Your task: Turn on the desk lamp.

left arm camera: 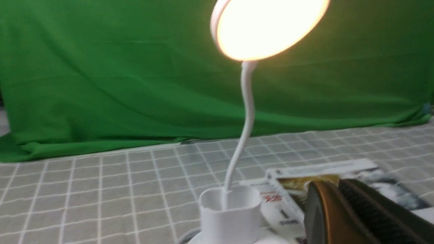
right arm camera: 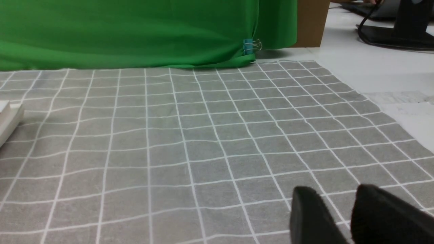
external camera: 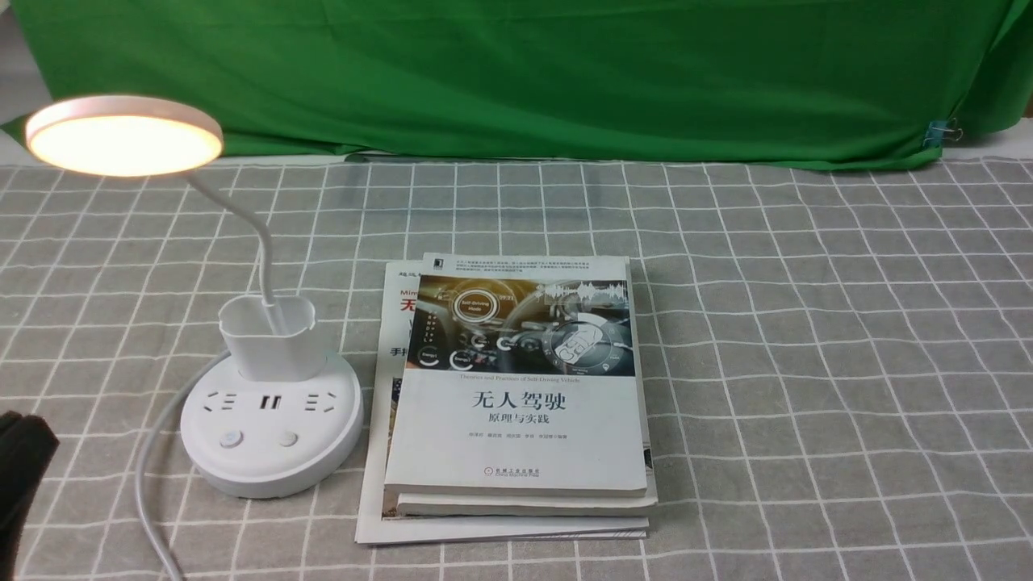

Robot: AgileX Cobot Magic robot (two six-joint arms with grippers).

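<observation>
Our desk lamp (external camera: 270, 428) stands lit at the surface's (external camera: 807, 363) left, beside stacked books (external camera: 516, 403). Our left fingers (external camera: 24, 468) sit near its base, closed; right fingers (right arm camera: 373, 217) hang slightly apart. We judge the job done, so we should back away gently without nudging the base.

Checked table (external camera: 807, 363): desk lamp (external camera: 270, 436), books (external camera: 516, 420).

A staged recording table in a lab or office room

A green cloth (external camera: 516, 77) hangs as a backdrop behind the table, pinned at its right end with a binder clip (right arm camera: 251, 46). A grey checked tablecloth (external camera: 807, 363) runs up to the foot of the green cloth. Past the cloth's right end stand a cardboard box (right arm camera: 311, 22), a white desk surface (right arm camera: 373, 67) and a dark monitor base with cable (right arm camera: 396, 34).
</observation>
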